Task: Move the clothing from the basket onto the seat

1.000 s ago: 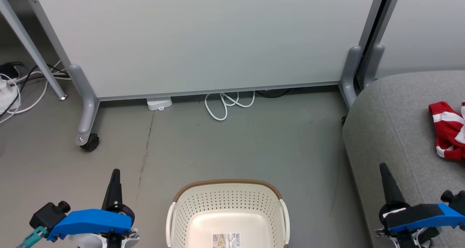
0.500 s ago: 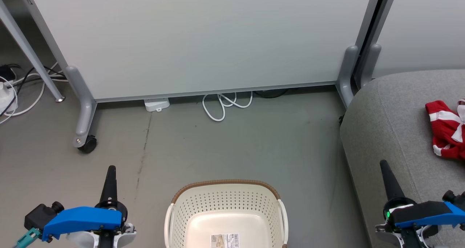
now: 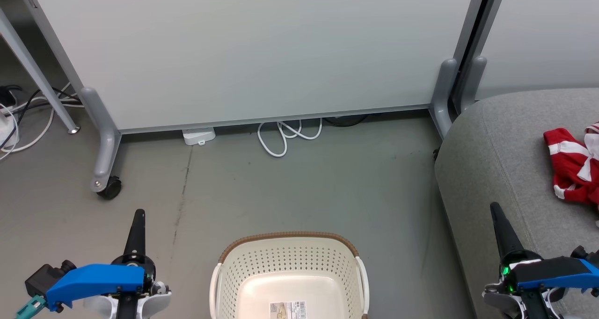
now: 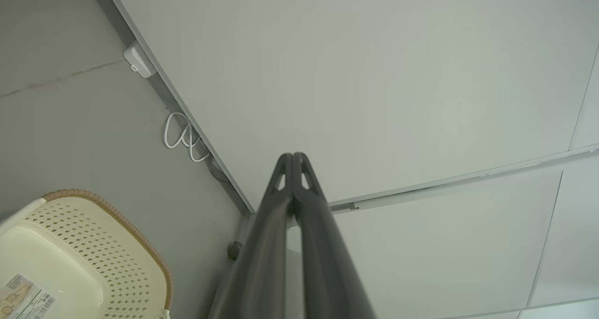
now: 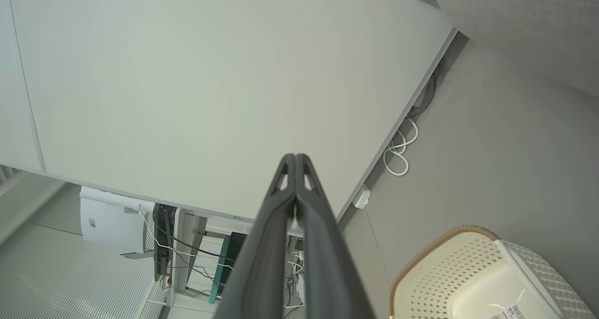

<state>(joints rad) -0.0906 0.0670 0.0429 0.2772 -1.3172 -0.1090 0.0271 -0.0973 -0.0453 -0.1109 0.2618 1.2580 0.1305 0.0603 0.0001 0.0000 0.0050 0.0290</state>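
The cream perforated basket (image 3: 290, 256) with a brown rim stands on the floor at the bottom centre, holding nothing but a label on its bottom; the wrist views catch it too (image 4: 117, 263) (image 5: 449, 272). Red and white clothing (image 3: 571, 171) lies bunched on the grey seat (image 3: 496, 169) at the right edge. My left gripper (image 3: 139, 212) is shut and bare, left of the basket above the floor. My right gripper (image 3: 493, 206) is shut and bare, over the seat's front edge. In each wrist view the fingers (image 4: 294, 157) (image 5: 295, 157) meet at the tips.
A white partition panel (image 3: 262, 47) on grey legs with a castor (image 3: 108, 188) closes off the back. A coiled white cable (image 3: 285, 134) and a small white box (image 3: 198, 135) lie at its foot. More cables (image 3: 14, 122) lie at the far left.
The whole head view has shifted slightly, so the camera moved. Both grippers sit a little higher in that view and stay shut. The clothing rests unmoved on the seat.
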